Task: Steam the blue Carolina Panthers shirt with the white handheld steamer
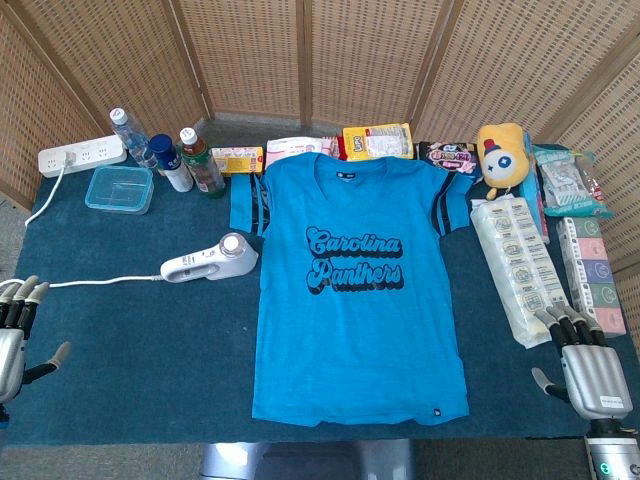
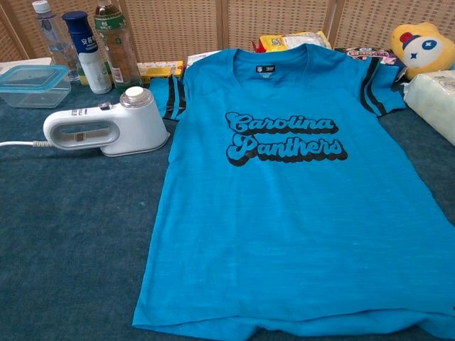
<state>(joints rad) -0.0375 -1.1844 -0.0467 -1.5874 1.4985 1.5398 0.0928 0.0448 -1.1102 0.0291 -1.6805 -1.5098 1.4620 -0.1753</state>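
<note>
The white plastic handheld steamer (image 1: 208,259) stands on its flat base on the dark blue cloth-covered table (image 1: 110,340), just beside the left edge of the bright blue short-sleeved Carolina Panthers shirt (image 1: 355,290), which is spread flat, collar away from the robot and hem toward it. The steamer's long axis runs roughly across the table — round head toward the shirt, handle loop and white power cord (image 1: 100,283) trailing off toward the table's left edge. That puts it on the left hand's (image 1: 18,335) side, ahead of that hand and inward toward the shirt; the right hand (image 1: 585,365) sits at the opposite near corner, with the whole width of the shirt between it and the steamer, so the left hand is clearly the nearer and, I judge, the natural one to reach. Both hands hold nothing — fingers extended and somewhat apart, raised above the table's near edge; the chest view shows neither. Because the handle points leftward and the head nearly touches the sleeve, the reach would likely need to come in over the handle loop from the cord end, not from the shirt side. Nothing of the steaming looks begun.
</note>
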